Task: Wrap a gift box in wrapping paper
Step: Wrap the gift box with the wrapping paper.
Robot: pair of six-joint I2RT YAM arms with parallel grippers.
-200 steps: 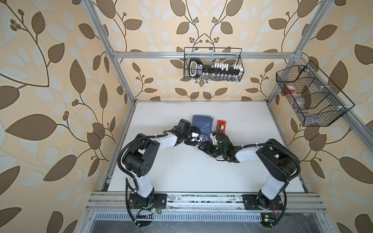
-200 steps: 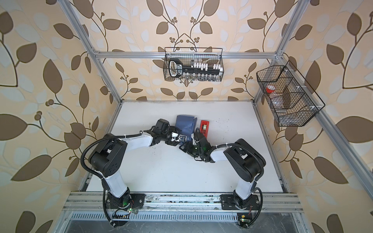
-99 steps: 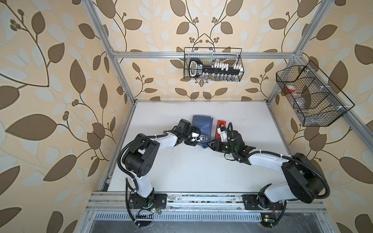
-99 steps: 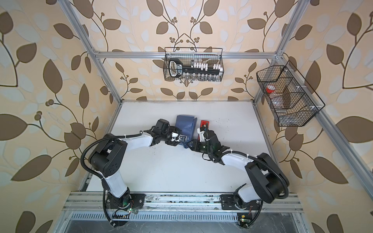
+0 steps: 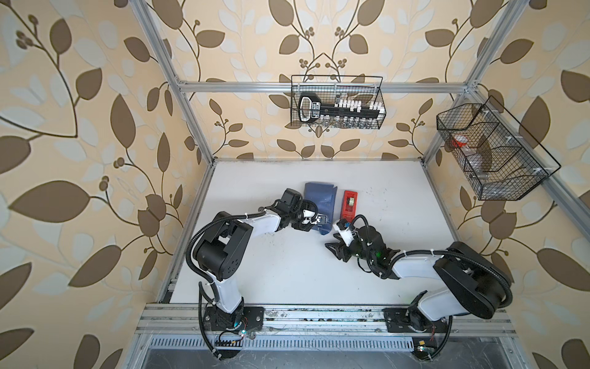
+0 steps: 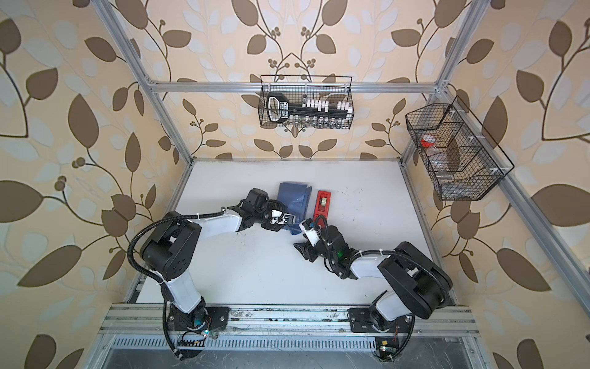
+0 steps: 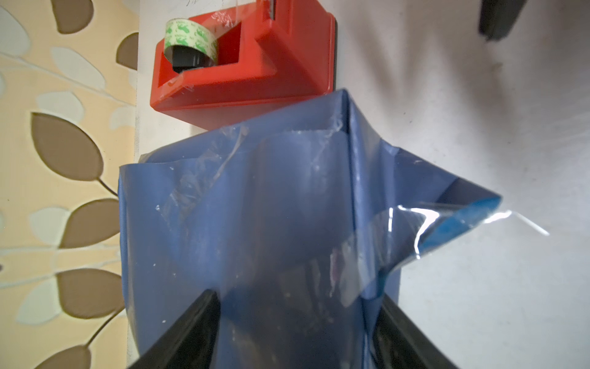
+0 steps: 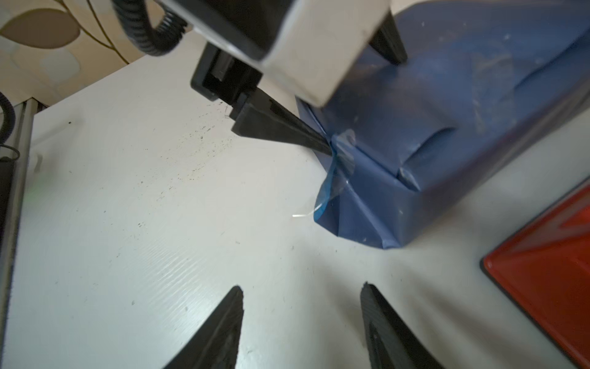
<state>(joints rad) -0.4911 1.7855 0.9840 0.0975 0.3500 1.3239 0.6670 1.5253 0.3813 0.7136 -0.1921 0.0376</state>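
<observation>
Centre frame: wrapping paper, slate-blue, creased, taped, is enclosing the gift box; left gripper is straddling it, right gripper hanging released.

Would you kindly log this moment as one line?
left gripper: straddling blue paper-wrapped gift box | right gripper: open, empty, over white table | clear tape strip: loose at corner

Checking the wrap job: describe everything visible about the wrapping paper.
The wrapping paper is a thin, slate-blue sheet folded around the box, creased and slightly glossy. Clear tape strips cross its top. One end flap sticks out loose, showing a lighter blue underside with tape hanging off. It lies on the white table beside the red tape dispenser. The left claw straddles it.
</observation>
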